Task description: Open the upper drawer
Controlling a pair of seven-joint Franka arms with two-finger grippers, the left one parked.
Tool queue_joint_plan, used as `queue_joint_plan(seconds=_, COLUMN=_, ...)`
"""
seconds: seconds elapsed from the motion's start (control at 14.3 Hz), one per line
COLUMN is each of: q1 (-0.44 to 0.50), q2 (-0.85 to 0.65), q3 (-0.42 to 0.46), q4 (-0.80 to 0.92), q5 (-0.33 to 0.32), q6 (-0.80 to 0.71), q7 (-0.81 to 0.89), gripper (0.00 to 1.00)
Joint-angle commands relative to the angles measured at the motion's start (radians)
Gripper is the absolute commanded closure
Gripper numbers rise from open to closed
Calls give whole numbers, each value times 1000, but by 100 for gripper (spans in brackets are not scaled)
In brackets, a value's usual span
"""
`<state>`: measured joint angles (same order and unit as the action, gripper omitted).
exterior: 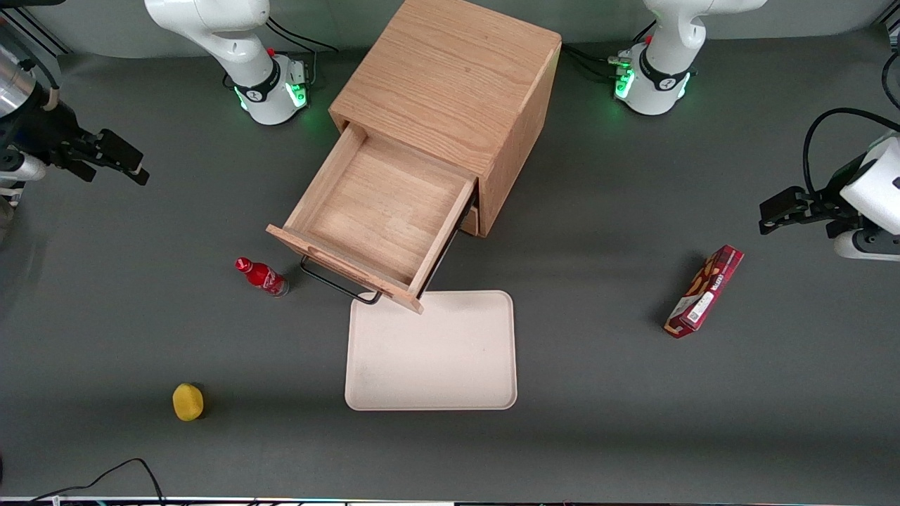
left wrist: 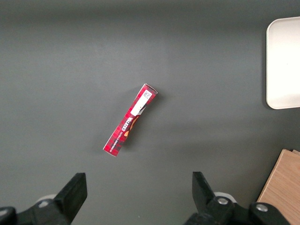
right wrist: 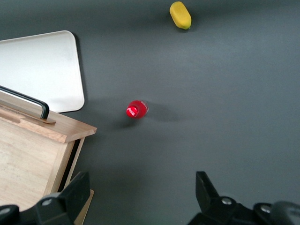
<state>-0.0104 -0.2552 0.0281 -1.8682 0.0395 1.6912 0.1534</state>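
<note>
Oak-fronted upper drawer [exterior: 383,218] stands pulled well out of your cabinet [exterior: 457,91], over the tray's [exterior: 430,351] 12 o'clock edge; your gripper [exterior: 123,163] hangs at the working arm's end, fingers apart, holding nothing.

Little here can be read. The red box [left wrist: 130,121] lying toward the parked arm's end of the table carries white lettering along its side and a white label with a small code, but I cannot make out the words. The red bottle [exterior: 261,275] near the drawer has a white script mark I cannot read. My gripper [right wrist: 140,199] hangs over bare table and shows no marking.
</note>
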Motion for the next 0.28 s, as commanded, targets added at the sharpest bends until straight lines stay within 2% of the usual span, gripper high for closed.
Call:
queue_joint_plan(seconds=0.0, q1=15, q2=20, q3=-2, q4=59, q5=-26, q6=-46, q7=15, gripper=0)
queue_joint_plan(seconds=0.21, q1=14, q2=28, q3=-4, q4=87, q5=-24, q6=-87, q7=9, gripper=0)
